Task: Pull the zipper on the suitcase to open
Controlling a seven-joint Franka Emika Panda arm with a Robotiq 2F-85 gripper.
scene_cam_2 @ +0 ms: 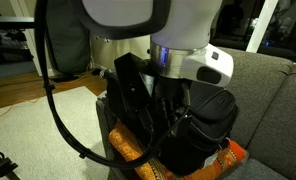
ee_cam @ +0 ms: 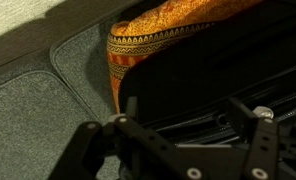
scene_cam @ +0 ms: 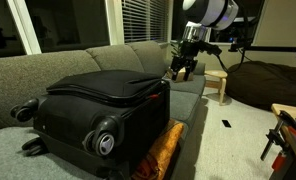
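Now: fingers spread over the suitcase edge

Seen in an exterior view, the gripper (scene_cam: 185,66) hangs at the far corner of the suitcase (scene_cam: 98,105), which lies flat on the grey couch (scene_cam: 48,65); how wide it stands is too small to tell.

In an exterior view from close by, the white arm (scene_cam_2: 188,55) fills the picture. Below it are the dark suitcase (scene_cam_2: 203,140) and an orange cushion (scene_cam_2: 128,150).

At the wrist, the fingers (ee_cam: 98,150) stand wide apart and hold nothing. Between and just beyond them runs the zipper (ee_cam: 203,122) along the suitcase (ee_cam: 218,75) edge; its pull cannot be made out. Beyond the fingers lies the patterned cushion (ee_cam: 138,45).
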